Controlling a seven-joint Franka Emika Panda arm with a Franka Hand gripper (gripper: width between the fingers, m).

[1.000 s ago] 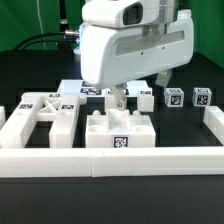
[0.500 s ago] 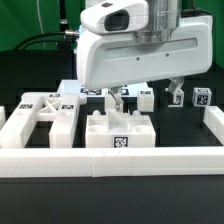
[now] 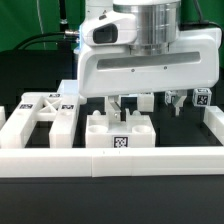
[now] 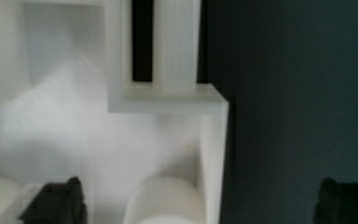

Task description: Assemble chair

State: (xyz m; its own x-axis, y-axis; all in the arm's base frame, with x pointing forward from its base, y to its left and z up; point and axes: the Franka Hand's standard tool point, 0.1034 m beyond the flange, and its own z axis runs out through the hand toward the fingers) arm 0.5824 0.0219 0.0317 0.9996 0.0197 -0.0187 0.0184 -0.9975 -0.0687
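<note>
The tool (image 3: pixel 148 108) stands wide open with nothing in it, above the chair parts (image 3: pixel 118 130) on the desk (image 3: pixel 25 80): cross-braced frame (image 3: pixel 40 112) at the exterior view's left, small cube (image 3: pixel 203 97) at its far right.

Robotics lab: tagged chair parts (image 3: pixel 118 132) on black table (image 3: pixel 110 198).

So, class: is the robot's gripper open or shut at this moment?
Open. The gripper has its two fingers wide apart in both views, and they clamp nothing between them.
</note>
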